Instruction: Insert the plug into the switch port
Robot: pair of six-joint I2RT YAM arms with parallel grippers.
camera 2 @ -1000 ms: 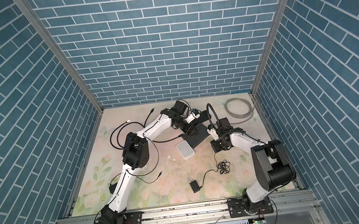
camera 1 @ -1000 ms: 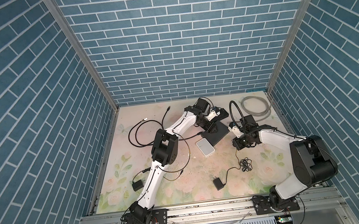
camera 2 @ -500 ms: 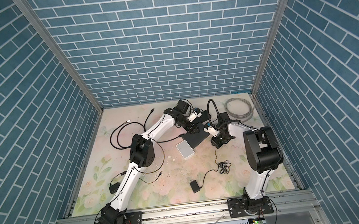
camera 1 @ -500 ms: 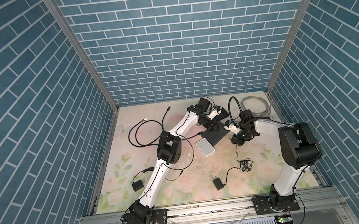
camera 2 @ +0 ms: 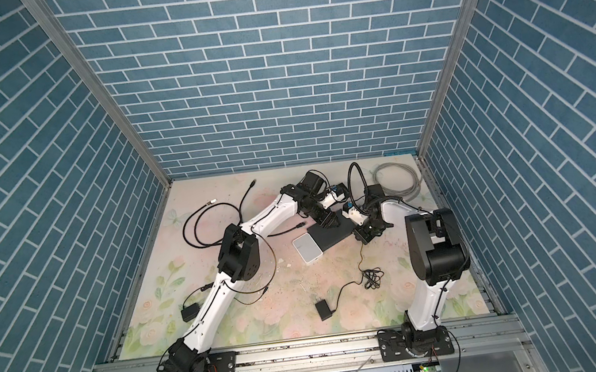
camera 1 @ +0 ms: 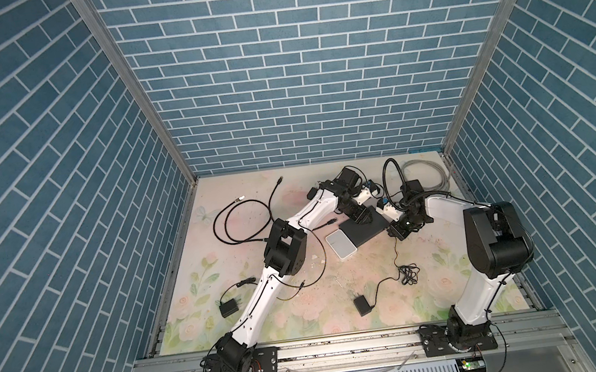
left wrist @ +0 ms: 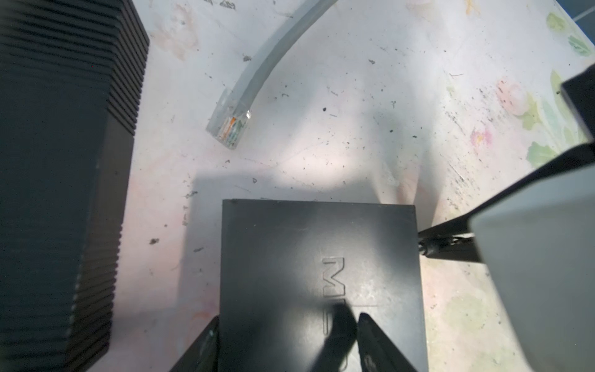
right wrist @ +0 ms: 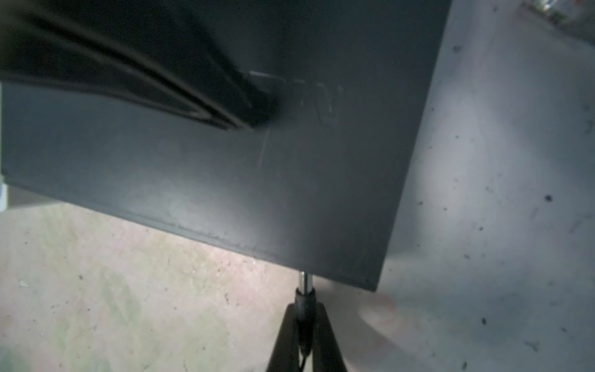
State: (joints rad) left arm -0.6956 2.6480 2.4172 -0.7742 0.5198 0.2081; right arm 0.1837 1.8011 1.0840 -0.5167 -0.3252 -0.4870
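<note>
The switch (camera 1: 364, 231) lies in the back half of the table (camera 1: 301, 293), a little right of the middle, with a white box (camera 1: 340, 244) just beside its front-left side. The right gripper (right wrist: 304, 309) is clamped narrow on the plug (right wrist: 305, 283), whose metal barrel meets the switch's side wall near a corner. The left gripper (left wrist: 288, 320) stands part-open and holds nothing: one finger rests on the switch's top, the other hangs just off its edge.

The likely trouble is alignment. No view shows the port itself, so it cannot be told whether the barrel sits at the opening or against bare wall. An off-axis push would probably skid the switch toward the white box, or twist the plug in the jaws. The left hold-down looks light (one finger on a smooth lid) and may not stop that slide. The thin cord (camera 1: 396, 256) trailing toward the adapter (camera 1: 363, 305) could also drag.

Both wrist views show barrel against wall; in both top views the grippers hide it. Only the left wrist view shows the whole clear connector end of a grey network cable (left wrist: 230, 125), loose beyond the switch.
</note>
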